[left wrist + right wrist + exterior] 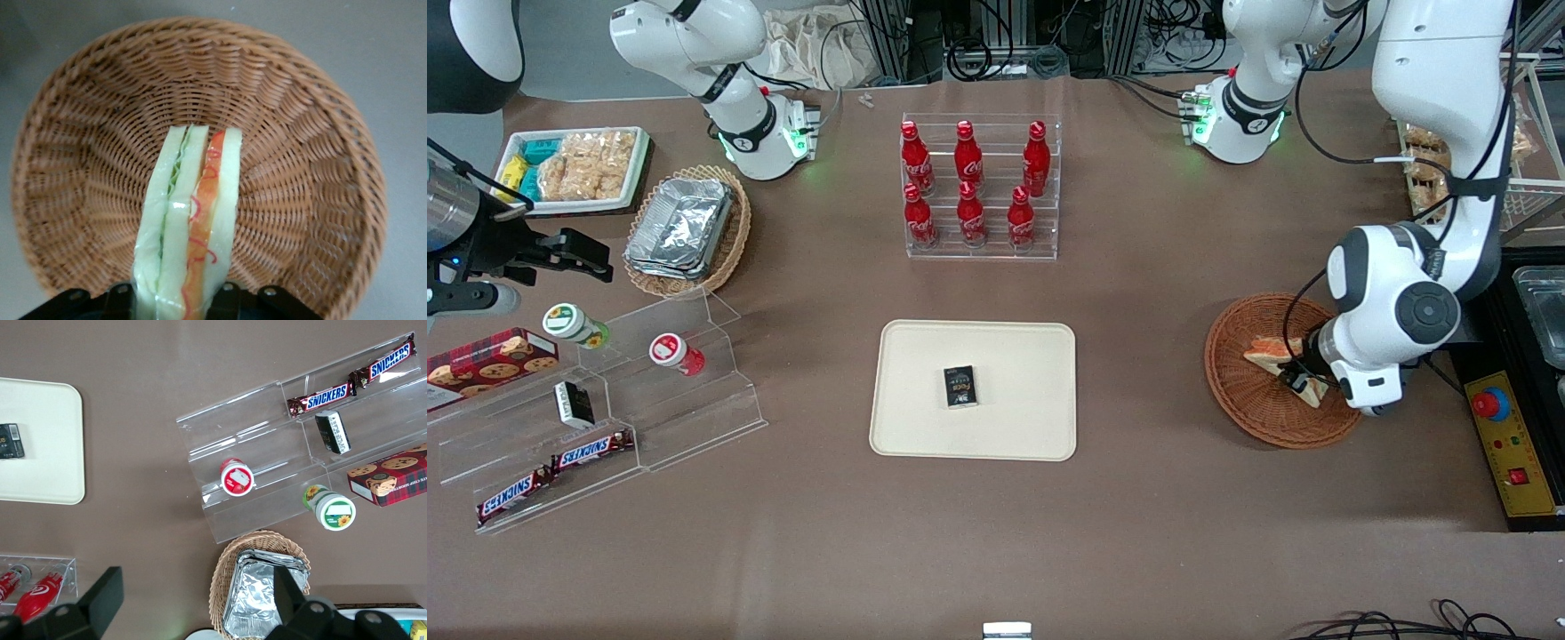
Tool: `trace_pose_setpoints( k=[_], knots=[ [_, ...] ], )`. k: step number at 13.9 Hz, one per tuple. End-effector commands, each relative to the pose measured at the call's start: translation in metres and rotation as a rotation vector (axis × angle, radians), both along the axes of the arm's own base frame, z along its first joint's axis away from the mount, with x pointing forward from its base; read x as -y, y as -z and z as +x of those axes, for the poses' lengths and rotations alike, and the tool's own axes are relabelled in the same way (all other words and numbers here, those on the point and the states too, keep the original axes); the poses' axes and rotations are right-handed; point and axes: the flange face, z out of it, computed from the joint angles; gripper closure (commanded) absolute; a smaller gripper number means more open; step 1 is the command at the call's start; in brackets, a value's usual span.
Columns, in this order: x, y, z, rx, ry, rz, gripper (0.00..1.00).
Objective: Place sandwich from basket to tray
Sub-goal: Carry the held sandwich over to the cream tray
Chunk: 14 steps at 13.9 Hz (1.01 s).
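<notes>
"SNICKERS" stands on two candy bars (551,471) — on the clear acrylic stand (605,418); nothing else reads clearly.

You are looking at the sandwich (190,227), a white-bread wedge showing green and red filling along its edge, standing on edge inside the round reddish-brown wicker basket (1240,396) toward the working arm's end of the desk. The gripper (1296,377) is sitting closed around it. The cream tray (925,427) is lying flat mid-desk, well apart, carrying a small dark packet (960,388).
</notes>
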Motion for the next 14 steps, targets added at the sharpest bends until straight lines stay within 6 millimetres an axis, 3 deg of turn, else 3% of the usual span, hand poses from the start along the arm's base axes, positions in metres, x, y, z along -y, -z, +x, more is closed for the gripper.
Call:
trace_pose_setpoints(
  k=[1,2,5,6,8,9,11,14],
  knots=[
    [0.020,-0.077,0.034,-0.030,0.114,-0.032,1.00],
    [0.025,-0.105,0.041,-0.039,0.151,-0.040,1.00],
    [0.072,-0.185,0.050,-0.019,0.291,-0.054,1.00],
    [0.090,-0.202,0.049,-0.001,0.362,-0.065,1.00],
    [0.143,-0.217,0.042,0.026,0.477,-0.106,1.00],
    [0.174,-0.217,0.033,0.022,0.531,-0.128,1.00],
    [0.238,-0.196,0.016,-0.013,0.634,-0.164,1.00],
    [0.310,-0.113,0.014,-0.057,0.739,-0.243,1.00]
  ],
)
